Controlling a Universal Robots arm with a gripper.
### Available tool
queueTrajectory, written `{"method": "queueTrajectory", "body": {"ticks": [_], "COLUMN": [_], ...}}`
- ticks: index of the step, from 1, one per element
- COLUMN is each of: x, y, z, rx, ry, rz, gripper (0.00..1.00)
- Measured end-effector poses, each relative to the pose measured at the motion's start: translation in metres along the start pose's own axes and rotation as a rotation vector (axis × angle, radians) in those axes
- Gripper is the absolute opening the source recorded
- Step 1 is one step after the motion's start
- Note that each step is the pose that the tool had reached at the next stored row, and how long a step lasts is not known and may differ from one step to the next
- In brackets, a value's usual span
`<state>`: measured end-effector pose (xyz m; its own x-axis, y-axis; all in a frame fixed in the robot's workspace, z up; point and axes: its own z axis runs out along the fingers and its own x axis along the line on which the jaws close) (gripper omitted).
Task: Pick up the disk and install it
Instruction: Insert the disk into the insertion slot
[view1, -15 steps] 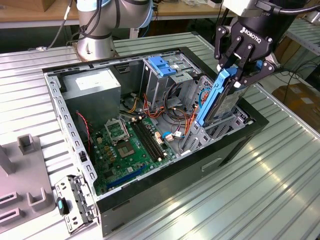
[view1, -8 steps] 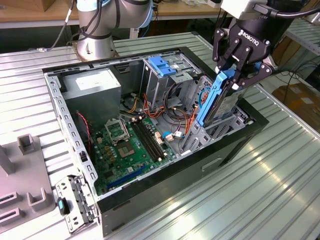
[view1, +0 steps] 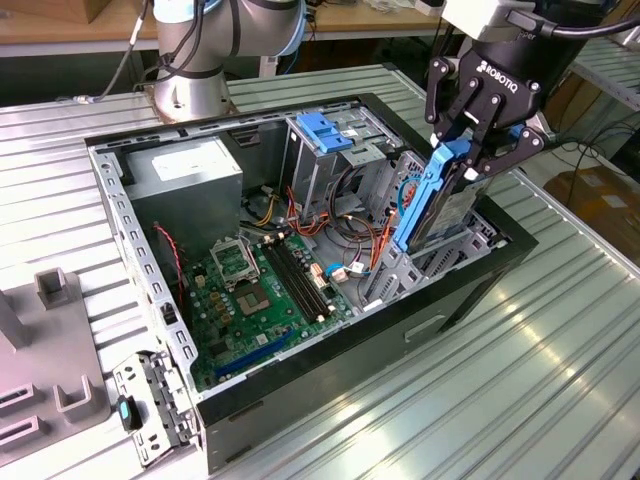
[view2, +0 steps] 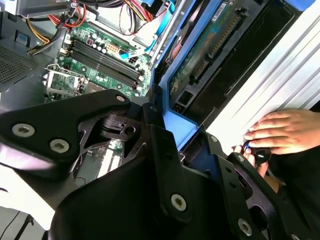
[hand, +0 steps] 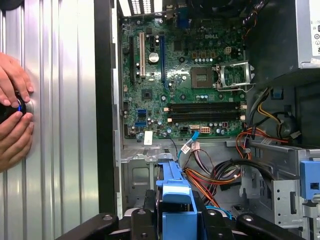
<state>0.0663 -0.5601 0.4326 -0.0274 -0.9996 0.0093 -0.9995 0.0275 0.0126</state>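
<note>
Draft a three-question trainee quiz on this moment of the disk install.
1. True or false: the gripper is shut on the disk.
2. How does the disk sit? A) flat on the table; B) tilted, with its lower end inside the open computer case; C) lying on the motherboard.
3. Fill in: in the first wrist view, a person's ____ rest on the table beside the computer case.

Key: 1 true; 2 B; 3 hands.
</note>
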Motion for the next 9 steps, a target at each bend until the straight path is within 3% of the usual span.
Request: {"method": "queueTrajectory", "body": {"ticks": [2, 9], "x": [0.0001, 0.0001], "y": [0.0, -0.0003], "z": [-0.0002, -0.0003], "rx": [-0.0005, -0.0005], "ry": [0.0005, 0.0008], "rz": [0.0, 0.0], "gripper": [0.45, 0.45]}}
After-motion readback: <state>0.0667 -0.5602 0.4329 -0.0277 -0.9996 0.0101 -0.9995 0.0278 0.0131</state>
